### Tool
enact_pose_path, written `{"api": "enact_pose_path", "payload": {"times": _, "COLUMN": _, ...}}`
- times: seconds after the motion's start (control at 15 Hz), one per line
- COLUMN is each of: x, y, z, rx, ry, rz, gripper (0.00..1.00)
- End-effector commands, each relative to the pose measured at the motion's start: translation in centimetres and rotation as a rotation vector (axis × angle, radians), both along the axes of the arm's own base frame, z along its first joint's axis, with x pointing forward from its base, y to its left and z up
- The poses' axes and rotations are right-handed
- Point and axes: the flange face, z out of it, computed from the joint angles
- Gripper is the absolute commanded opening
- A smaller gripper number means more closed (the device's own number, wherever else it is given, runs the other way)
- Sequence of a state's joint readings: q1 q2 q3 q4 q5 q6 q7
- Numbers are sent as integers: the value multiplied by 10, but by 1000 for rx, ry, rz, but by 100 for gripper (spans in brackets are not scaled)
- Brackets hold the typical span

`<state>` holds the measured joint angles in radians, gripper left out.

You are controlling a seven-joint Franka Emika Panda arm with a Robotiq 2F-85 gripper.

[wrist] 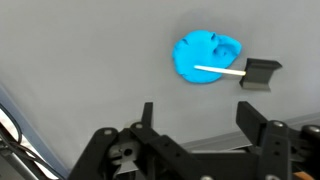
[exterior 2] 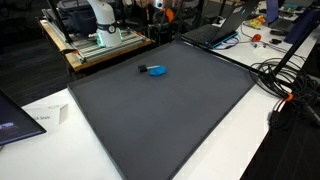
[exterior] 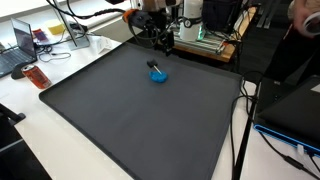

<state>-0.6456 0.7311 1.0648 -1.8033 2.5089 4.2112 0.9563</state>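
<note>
One blue blob [wrist: 205, 58] lies apart, just ahead of the empty, wide-open tool [wrist: 196, 112].

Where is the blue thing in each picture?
In an exterior view: the blue thing sits upper middle, on the far part of the grey mat.
In an exterior view: the blue thing is upper middle again, near the mat's far edge.
Wrist view: the blue thing is upper right.
Shared landmark: the black-ended stick lying on it.

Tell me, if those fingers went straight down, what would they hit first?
The open fingers would probably meet the dark grey mat first, just beside the blue object; depth is unclear.
</note>
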Motion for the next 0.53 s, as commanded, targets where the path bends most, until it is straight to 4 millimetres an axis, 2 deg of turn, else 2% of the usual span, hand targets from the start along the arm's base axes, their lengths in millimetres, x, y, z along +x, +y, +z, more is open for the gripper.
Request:
{"api": "enact_pose_path", "payload": {"times": 0.0, "x": 0, "y": 0, "z": 0, "rx": -1, "ry": -1, "rz": 1, "gripper": 91}}
{"api": "enact_pose_path", "payload": {"times": 0.07, "x": 0, "y": 0, "z": 0, "rx": -1, "ry": -1, "rz": 1, "gripper": 99}}
{"api": "enact_pose_path", "payload": {"times": 0.47, "x": 0, "y": 0, "z": 0, "rx": -1, "ry": -1, "rz": 1, "gripper": 99}}
